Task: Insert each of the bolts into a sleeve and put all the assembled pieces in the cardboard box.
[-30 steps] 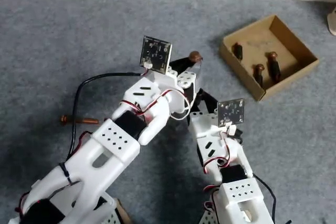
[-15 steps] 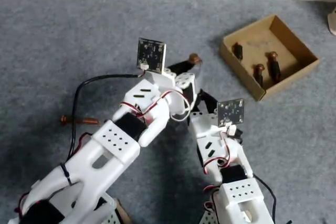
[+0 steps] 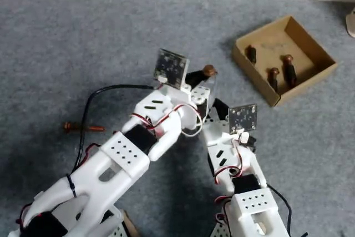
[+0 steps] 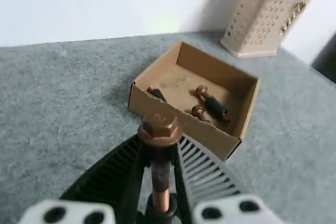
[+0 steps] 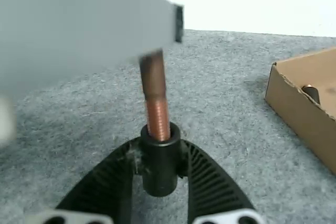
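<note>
Mating step in hand: the left gripper (image 4: 160,142) is clamped tight on a copper bolt (image 4: 159,127), head up; the right gripper (image 5: 159,153) is closed round a black sleeve (image 5: 159,174); the threaded tip sits just inside the sleeve's mouth. Next it wants a straight push down, kept in line, I'd say; three finished pieces (image 3: 289,69) lie in the cardboard box (image 3: 254,76), one loose bolt (image 3: 83,127) on the grey mat (image 3: 66,43) — no lettering I can read anywhere.

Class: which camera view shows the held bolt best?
Left wrist view: the bolt shows head and shank, clamped in the left gripper. Right wrist view shows its threaded end in the sleeve; high view, just its head.
</note>
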